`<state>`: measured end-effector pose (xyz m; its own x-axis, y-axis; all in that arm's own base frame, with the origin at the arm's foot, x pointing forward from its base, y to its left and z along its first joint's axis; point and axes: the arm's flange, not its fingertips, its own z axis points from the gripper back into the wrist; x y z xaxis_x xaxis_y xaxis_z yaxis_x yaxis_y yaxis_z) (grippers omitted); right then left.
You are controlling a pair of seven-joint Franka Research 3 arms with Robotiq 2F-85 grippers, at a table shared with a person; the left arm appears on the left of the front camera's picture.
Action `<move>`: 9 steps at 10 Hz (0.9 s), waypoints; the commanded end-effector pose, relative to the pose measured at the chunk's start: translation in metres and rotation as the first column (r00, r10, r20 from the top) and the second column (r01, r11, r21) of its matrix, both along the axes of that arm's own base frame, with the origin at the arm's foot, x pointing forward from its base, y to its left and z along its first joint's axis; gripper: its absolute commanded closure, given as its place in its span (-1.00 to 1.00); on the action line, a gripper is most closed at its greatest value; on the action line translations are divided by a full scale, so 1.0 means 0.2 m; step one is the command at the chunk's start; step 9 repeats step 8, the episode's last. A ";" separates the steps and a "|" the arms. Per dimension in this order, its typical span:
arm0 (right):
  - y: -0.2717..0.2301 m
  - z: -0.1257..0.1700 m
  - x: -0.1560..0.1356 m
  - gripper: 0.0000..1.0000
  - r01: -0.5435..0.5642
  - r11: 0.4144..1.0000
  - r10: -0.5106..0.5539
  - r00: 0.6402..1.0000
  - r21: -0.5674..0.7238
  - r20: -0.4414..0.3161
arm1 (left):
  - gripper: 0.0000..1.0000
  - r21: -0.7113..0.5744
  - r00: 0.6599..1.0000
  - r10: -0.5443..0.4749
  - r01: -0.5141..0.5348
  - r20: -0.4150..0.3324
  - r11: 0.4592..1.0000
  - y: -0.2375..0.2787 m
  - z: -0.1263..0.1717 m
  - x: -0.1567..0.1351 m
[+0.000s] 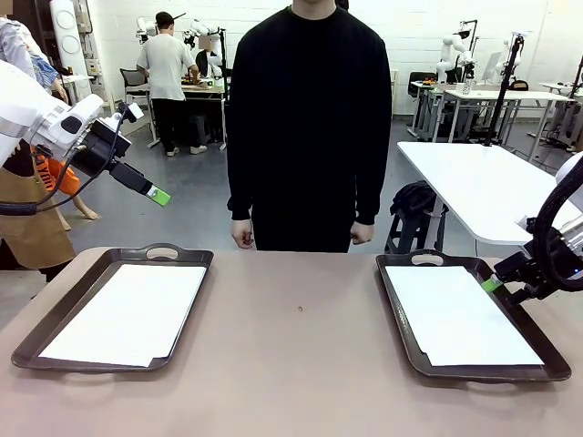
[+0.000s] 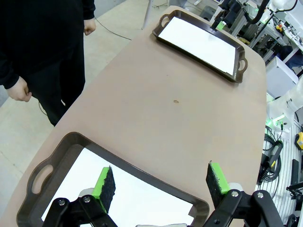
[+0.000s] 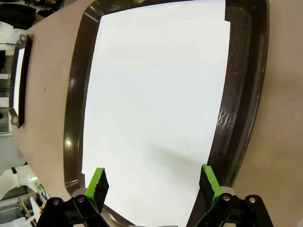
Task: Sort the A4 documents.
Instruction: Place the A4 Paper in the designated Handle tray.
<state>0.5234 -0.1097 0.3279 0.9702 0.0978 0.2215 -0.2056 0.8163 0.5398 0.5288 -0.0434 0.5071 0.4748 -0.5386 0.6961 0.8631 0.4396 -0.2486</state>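
Note:
White A4 documents lie in two dark trays. One sheet (image 1: 127, 314) is in the left tray (image 1: 50, 323), another sheet (image 1: 460, 314) in the right tray (image 1: 401, 309). My left gripper (image 1: 155, 193) hangs open, high above the left tray. In the left wrist view its fingers straddle air over the near sheet (image 2: 142, 201), with nothing held by the gripper (image 2: 161, 182). My right gripper (image 1: 495, 283) is open, low over the right tray's right rim. The right wrist view has this gripper (image 3: 154, 184) close above the sheet (image 3: 156, 104), and nothing sits between the pads.
A person in black (image 1: 308, 127) stands at the table's far edge, hands down at the sides. Bare brown tabletop (image 1: 296, 364) lies between the trays, with a small speck (image 1: 301, 309) at the middle. A white table (image 1: 483, 187) stands behind on the right.

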 end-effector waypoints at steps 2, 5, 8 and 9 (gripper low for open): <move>0.00 0.00 0.00 -1.00 0.004 1.000 -0.004 1.000 0.010 0.008 | -1.00 0.000 1.000 -0.001 0.001 0.001 1.000 0.00 0.00 0.00; 0.00 0.00 0.00 -1.00 0.004 1.000 -0.004 1.000 0.010 0.008 | -1.00 0.000 1.000 -0.001 0.001 0.001 1.000 0.00 0.00 0.00; 0.00 0.00 0.00 -1.00 0.004 1.000 -0.004 1.000 0.010 0.008 | -1.00 0.000 1.000 -0.001 0.001 0.001 1.000 0.00 0.00 0.00; 0.00 0.00 0.00 -1.00 0.004 1.000 -0.004 1.000 0.010 0.008 | -1.00 0.000 1.000 -0.001 0.001 0.001 1.000 0.00 0.00 0.00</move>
